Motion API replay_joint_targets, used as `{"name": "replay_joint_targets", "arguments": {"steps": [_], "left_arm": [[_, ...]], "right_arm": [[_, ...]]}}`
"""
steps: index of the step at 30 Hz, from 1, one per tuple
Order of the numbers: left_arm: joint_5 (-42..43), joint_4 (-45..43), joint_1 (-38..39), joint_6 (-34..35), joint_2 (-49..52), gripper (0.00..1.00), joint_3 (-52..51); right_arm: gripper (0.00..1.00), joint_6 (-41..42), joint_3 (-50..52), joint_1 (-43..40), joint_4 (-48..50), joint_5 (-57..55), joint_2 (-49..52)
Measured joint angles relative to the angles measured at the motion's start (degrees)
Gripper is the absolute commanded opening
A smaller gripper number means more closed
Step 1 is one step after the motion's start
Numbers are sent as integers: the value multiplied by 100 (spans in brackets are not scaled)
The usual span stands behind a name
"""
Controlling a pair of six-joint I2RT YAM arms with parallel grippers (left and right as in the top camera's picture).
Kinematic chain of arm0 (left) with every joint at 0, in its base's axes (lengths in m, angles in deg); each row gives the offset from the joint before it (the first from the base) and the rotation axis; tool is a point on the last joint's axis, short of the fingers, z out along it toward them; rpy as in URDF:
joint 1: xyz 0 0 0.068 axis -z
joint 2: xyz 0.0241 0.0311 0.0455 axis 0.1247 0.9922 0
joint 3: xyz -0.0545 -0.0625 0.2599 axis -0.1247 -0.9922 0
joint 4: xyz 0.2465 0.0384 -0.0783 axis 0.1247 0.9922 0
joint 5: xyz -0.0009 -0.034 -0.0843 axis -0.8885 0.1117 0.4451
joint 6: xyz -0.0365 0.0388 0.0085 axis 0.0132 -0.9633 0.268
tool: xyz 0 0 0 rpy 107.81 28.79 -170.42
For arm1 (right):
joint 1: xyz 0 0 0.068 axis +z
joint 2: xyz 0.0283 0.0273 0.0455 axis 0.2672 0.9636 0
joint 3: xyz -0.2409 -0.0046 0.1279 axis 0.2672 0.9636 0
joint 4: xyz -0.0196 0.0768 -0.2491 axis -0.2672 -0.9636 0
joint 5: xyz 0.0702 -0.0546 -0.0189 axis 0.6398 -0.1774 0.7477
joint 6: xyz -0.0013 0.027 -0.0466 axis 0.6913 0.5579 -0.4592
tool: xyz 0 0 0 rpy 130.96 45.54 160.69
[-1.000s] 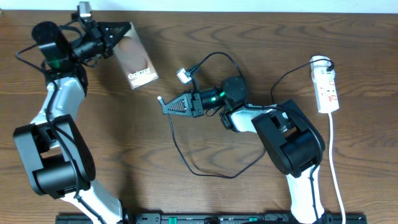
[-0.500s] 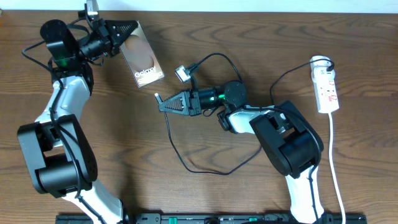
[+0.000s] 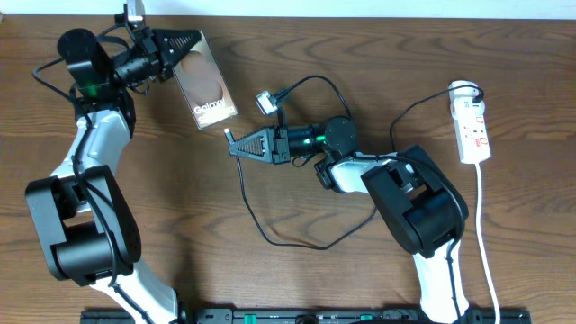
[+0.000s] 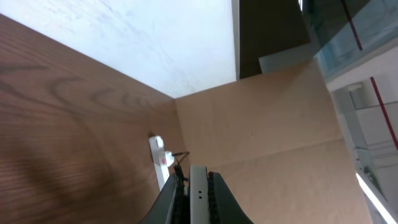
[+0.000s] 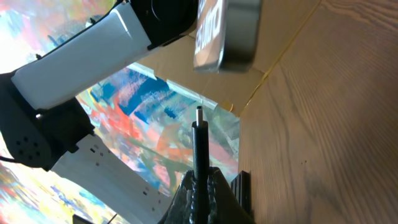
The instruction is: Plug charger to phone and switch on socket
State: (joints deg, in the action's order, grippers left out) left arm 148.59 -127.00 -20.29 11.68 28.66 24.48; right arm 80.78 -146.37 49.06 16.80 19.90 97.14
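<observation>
The phone, a brown slab with white "Galaxy" lettering at its near end, is held off the table at the back left by my left gripper, which is shut on its far end. In the left wrist view the phone's thin edge sits between the fingers. My right gripper is shut on the charger's plug tip, just below and right of the phone's lettered end. In the right wrist view the plug tip points up at the phone's end. The socket lies at the right edge.
The charger cable loops over the table's middle and runs to a white plug at the socket's far end. A small pale camera with another black cable is mounted on my right gripper. The socket's white cord runs toward the front.
My left gripper has carried the phone a little right. My right gripper has moved up and left with the plug tip, closer to the phone's lettered end.
</observation>
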Motion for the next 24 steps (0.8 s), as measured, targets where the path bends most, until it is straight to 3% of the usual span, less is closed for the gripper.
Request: {"name": "replay_joint_targets", "arguments": {"steps": [24], "left_arm": [[50,-2,140,0,0,7,0]], "right_arm": [[1,2,0,0,2,-164,0]]}}
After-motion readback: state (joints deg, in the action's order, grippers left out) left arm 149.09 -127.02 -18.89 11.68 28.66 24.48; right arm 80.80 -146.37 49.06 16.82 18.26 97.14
